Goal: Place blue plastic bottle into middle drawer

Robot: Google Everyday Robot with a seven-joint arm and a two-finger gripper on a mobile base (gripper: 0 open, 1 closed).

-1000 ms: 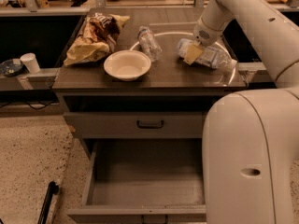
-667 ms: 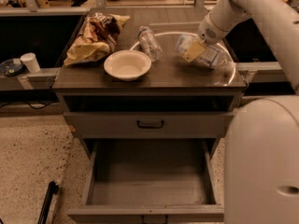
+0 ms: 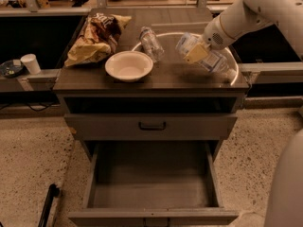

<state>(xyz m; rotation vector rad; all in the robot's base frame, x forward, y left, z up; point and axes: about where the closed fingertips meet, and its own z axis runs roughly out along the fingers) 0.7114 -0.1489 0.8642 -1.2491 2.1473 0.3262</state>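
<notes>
Since the earlier frame the robot's white body has slid out toward the right edge, so more of the cabinet's lower right is uncovered. The arm now reaches in from the upper right corner. The gripper [image 3: 195, 52] has stayed at nearly the same spot, right of centre in the upper half, over the right side of the worktop [image 3: 170, 75]. Its jaws pinch the blue plastic bottle [image 3: 216, 63] near the bottle's upper-left end. The bottle's long axis runs diagonally from upper left to lower right, with the narrower end toward the lower right, by the worktop's right edge. Whether it touches the worktop I cannot tell. The bowl [image 3: 129, 65], small clear bottle [image 3: 150, 43] and chip bag [image 3: 94, 36] have not moved. The middle drawer [image 3: 151, 193] stands pulled open at the bottom centre of the frame
</notes>
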